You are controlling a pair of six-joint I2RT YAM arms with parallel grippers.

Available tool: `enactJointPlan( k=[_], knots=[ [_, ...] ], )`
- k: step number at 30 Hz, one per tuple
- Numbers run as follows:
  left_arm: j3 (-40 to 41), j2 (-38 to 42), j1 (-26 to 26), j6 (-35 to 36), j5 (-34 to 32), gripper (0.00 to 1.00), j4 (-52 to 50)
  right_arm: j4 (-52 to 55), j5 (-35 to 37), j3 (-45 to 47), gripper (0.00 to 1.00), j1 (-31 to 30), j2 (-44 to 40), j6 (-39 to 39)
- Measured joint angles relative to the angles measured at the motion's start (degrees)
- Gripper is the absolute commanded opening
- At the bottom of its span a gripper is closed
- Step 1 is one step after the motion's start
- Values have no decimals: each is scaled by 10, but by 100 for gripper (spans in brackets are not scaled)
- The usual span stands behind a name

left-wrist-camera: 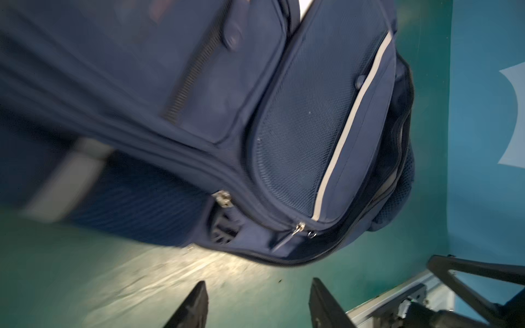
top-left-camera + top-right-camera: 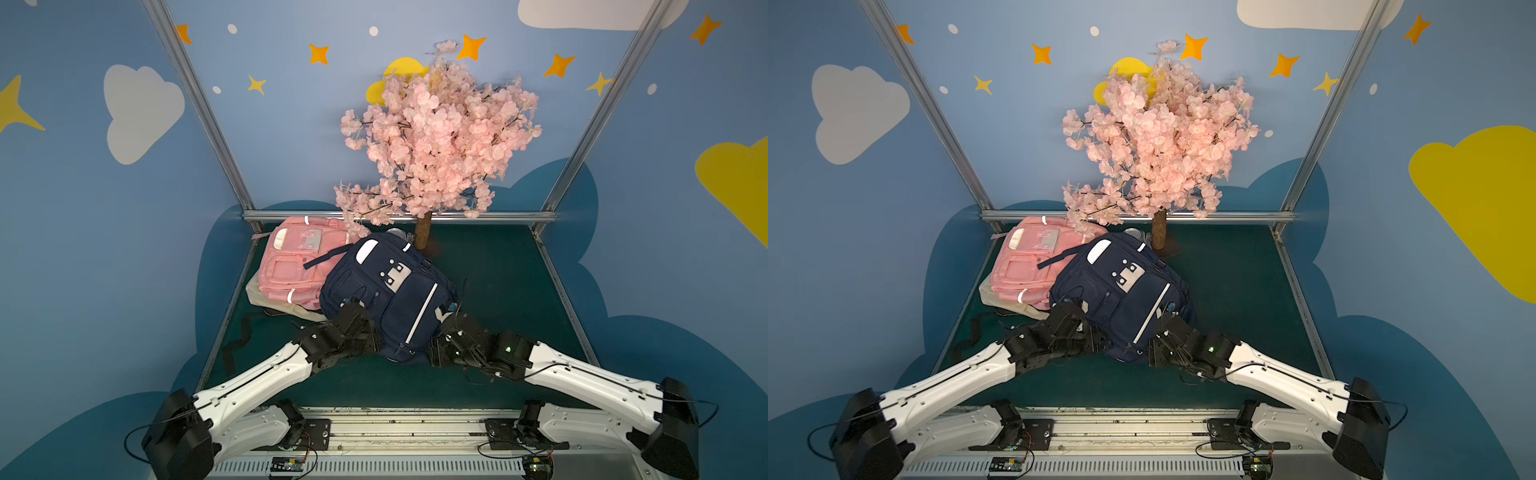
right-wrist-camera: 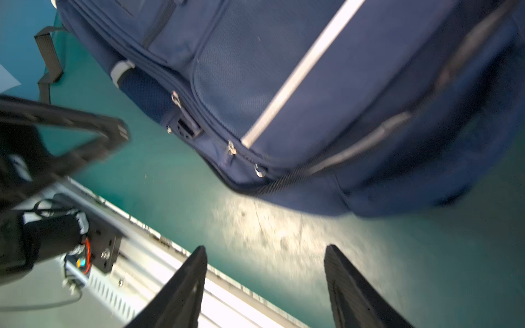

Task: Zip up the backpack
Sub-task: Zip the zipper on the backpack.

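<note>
The navy backpack [image 2: 386, 286] [image 2: 1117, 282] lies front side up in the middle of the green mat, its top end towards the arms. A metal zip slider [image 1: 299, 227] [image 3: 231, 149] with a pull sits at that near end, beside a small ring [image 1: 312, 234]. A dark zip track [image 1: 284, 259] curves round the end, and the compartment gapes along one side [image 1: 397, 136]. My left gripper [image 1: 258, 281] [image 2: 368, 347] hangs open over bare mat just short of the bag. My right gripper [image 3: 265, 247] [image 2: 440, 353] is open too, with nothing between its fingers.
A pink backpack [image 2: 299, 262] lies behind and left of the navy one, partly under it, on a cream cloth [image 2: 266, 299]. A pink blossom tree [image 2: 436, 137] stands at the back, trunk [image 2: 423, 232] beside the bag's far side. A black strap [image 2: 237, 340] trails at the left. Metal rails border the mat.
</note>
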State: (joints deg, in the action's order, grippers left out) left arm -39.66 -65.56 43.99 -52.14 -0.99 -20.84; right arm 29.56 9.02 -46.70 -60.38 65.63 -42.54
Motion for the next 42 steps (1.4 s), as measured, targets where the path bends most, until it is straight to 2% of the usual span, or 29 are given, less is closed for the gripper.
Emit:
enactJointPlan(
  k=[4,8,11,13,21,30,34,42],
  knots=[
    [1,-68,6,-24,13,53,68,-81,17,9,63,2,72,14],
    [1,-88,5,-37,13,53,107,-112,21,10,61,6,118,7],
    [0,-109,2,-38,17,45,138,-118,18,9,58,7,143,0],
    [0,-130,-1,-40,21,43,155,-118,12,9,56,7,157,-2],
    [0,-176,-26,-47,41,46,194,-145,-11,32,53,7,172,-18],
    [-1,-214,-38,-47,55,11,222,-160,-20,33,45,-3,156,-23],
    [-1,-211,-35,-53,56,5,226,-178,-20,38,44,-31,141,-22],
    [-7,-184,-17,-55,31,2,210,-206,-9,38,38,-45,159,-38]
  ],
)
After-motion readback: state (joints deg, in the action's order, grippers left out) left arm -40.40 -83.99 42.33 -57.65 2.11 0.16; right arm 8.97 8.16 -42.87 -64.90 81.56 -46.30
